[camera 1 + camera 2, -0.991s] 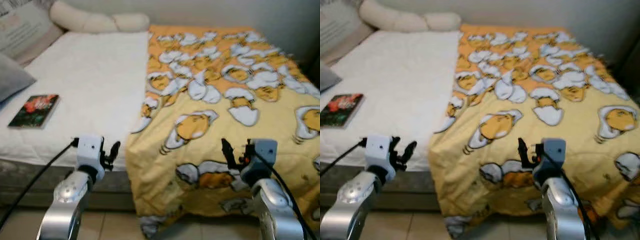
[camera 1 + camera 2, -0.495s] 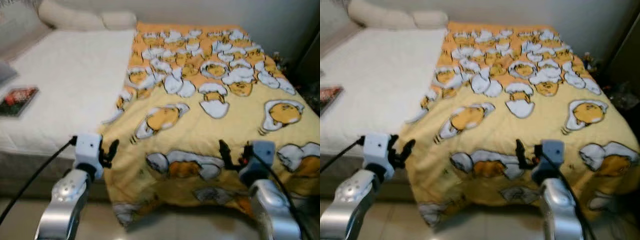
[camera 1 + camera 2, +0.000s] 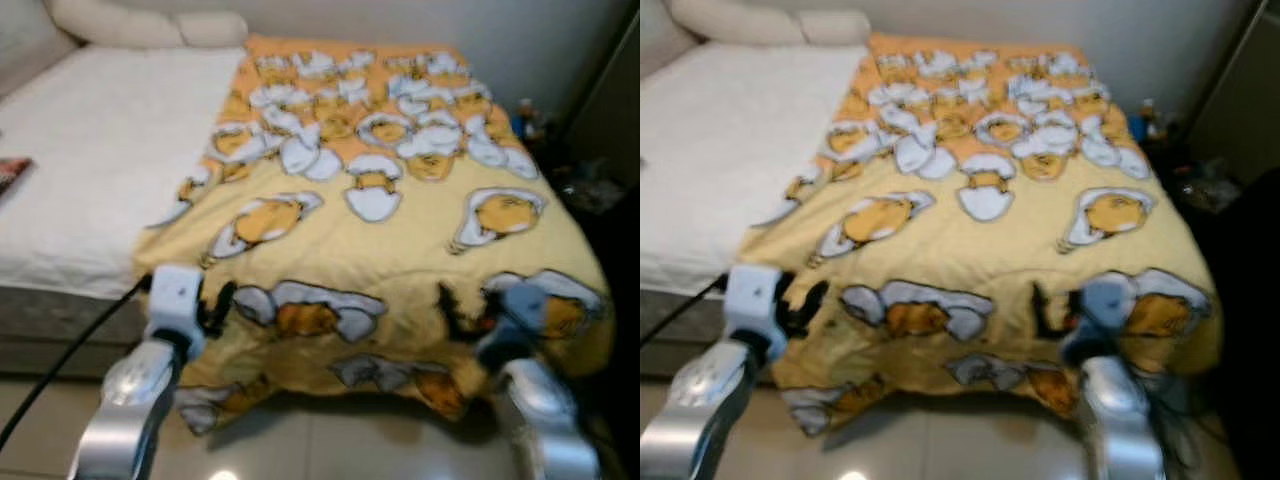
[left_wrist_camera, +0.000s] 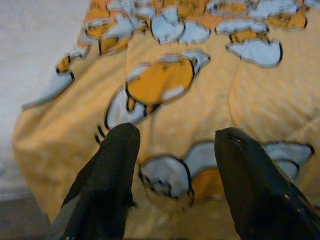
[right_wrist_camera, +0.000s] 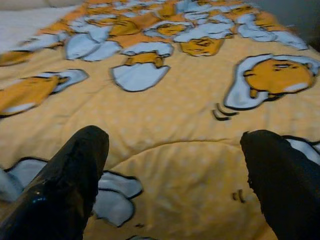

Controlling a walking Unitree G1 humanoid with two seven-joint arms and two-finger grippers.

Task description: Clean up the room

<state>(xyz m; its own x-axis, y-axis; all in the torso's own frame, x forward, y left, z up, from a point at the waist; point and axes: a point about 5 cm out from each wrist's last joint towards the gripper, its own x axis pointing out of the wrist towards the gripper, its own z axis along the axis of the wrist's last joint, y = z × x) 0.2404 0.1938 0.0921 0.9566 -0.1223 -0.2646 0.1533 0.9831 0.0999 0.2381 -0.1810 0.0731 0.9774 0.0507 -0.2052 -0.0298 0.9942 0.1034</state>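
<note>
A yellow blanket (image 3: 380,230) printed with egg-yolk cartoon figures covers the right half of the bed and hangs over its near edge. The left half shows the bare white sheet (image 3: 90,150). My left gripper (image 3: 215,305) hovers open just before the blanket's near left corner; in the left wrist view its fingers (image 4: 107,170) frame the cloth without touching it. My right gripper (image 3: 455,310) is held open in front of the blanket's near right part, and the right wrist view shows its fingers (image 5: 70,175) spread wide over the fabric.
A book (image 3: 8,172) lies at the far left edge of the sheet. Cream pillows (image 3: 140,22) sit at the head of the bed. Dark clutter (image 3: 585,185) fills the floor right of the bed. Glossy tiled floor (image 3: 330,440) lies at my feet.
The whole view has swung right: the bed slid left in the picture and the book is nearly off the edge. Both arms keep the same raised pose, fingers open.
</note>
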